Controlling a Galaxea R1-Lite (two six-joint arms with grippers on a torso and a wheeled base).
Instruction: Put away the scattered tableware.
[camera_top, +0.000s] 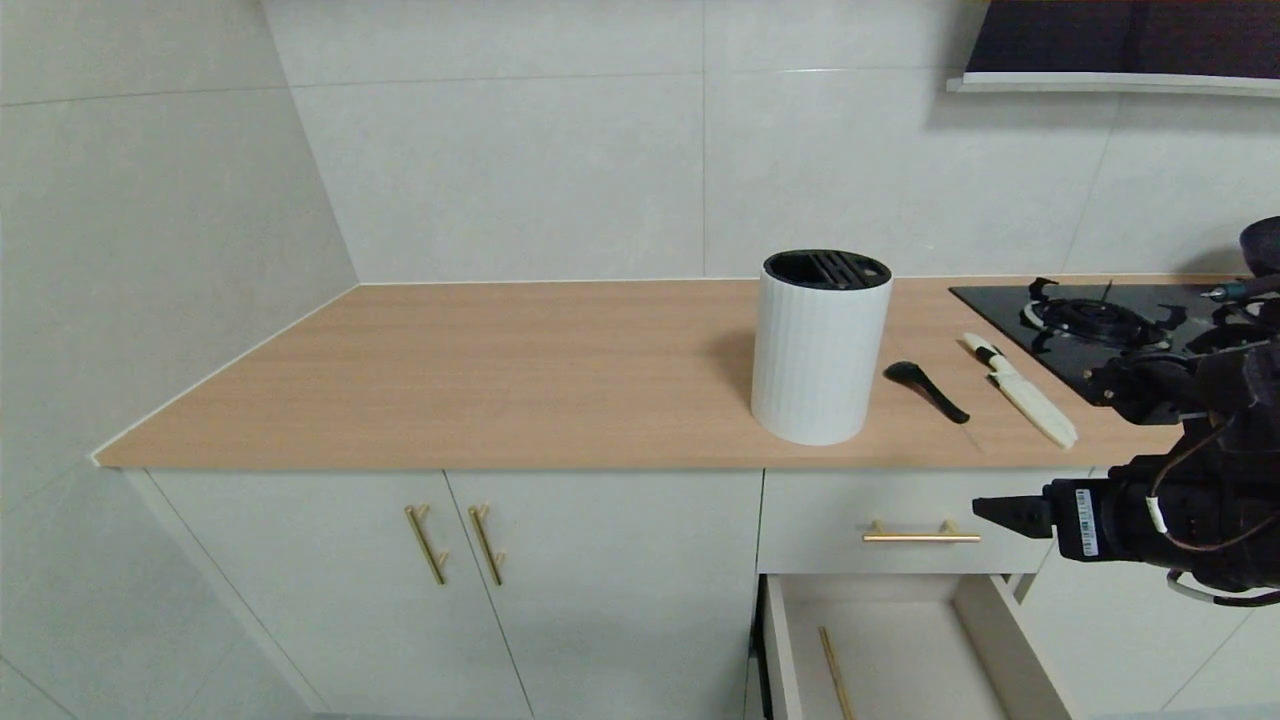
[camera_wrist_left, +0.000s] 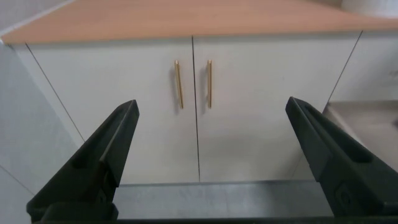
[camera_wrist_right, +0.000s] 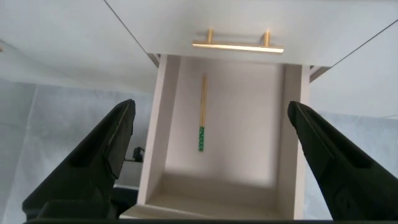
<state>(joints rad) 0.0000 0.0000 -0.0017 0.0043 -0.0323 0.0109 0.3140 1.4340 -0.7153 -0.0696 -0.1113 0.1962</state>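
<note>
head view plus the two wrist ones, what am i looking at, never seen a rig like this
It is a two-armed robot in a kitchen. The head view comes from a camera on its head, looking down at a counter. On it stands a white holder, and beside that lie a black spoon and a knife, next to a hob. The other two come from wrist cameras, so the dark shapes at the sides are each arm's own pincer. The left pincer faces cupboard doors; the right pincer hangs over an open drawer with one chopstick inside. Both are open and hold nothing.
</note>
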